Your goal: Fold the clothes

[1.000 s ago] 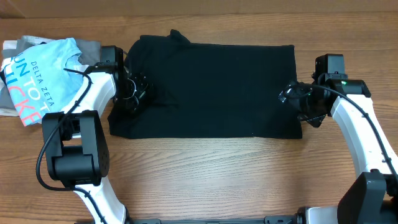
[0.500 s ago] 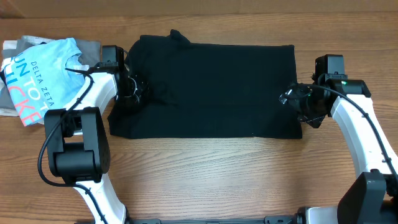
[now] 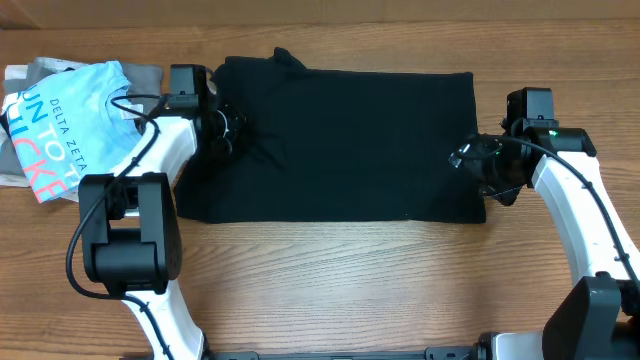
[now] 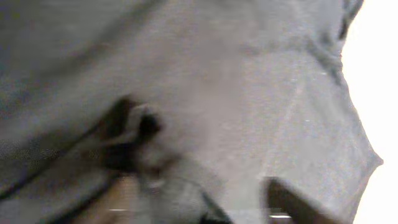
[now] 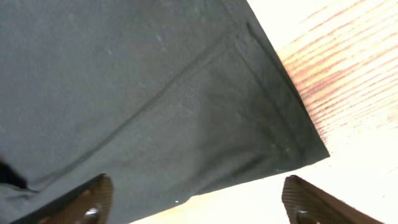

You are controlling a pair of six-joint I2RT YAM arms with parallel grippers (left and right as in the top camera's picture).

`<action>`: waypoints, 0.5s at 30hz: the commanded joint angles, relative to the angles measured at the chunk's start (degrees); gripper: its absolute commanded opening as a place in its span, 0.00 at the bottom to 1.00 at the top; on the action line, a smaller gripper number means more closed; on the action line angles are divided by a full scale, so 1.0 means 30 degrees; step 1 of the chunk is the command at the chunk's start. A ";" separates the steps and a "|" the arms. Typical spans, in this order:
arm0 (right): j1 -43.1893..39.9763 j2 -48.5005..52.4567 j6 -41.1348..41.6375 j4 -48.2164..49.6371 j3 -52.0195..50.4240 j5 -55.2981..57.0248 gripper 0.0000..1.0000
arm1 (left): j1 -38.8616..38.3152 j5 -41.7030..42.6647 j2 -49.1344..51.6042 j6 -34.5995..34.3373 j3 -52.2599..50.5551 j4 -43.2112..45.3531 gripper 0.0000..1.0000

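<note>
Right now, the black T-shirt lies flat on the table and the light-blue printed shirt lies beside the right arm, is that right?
Not quite: the light-blue printed shirt lies beside the left arm, as the overhead view shows. The black T-shirt does lie flat on the table.

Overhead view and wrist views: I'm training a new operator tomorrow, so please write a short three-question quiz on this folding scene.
1. True or false: the plain black short-sleeved T-shirt lies spread on the wooden table.
2. What lies on the grey folded shirt? A) a light-blue T-shirt printed "DELTA ZETA" B) a white towel C) a red cap
3. In the right wrist view, do the jaws of the right tool stand open or shut?
Key: 1 true; 2 A; 3 open.
</note>
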 commanded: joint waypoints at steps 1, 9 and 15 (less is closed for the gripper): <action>0.0095 -0.0131 -0.0066 0.0109 0.0211 0.0109 0.94 | -0.0211 0.0233 0.0306 0.0947 0.0233 0.0517 0.94; 0.0095 -0.0131 0.0160 0.1064 0.0211 0.0022 0.95 | -0.0226 0.1231 0.0168 0.2477 0.3891 -0.1304 0.98; 0.0095 -0.0131 0.0153 0.1282 0.0211 -0.0117 0.95 | -0.0335 0.1836 0.0168 0.2157 0.4947 0.0459 0.92</action>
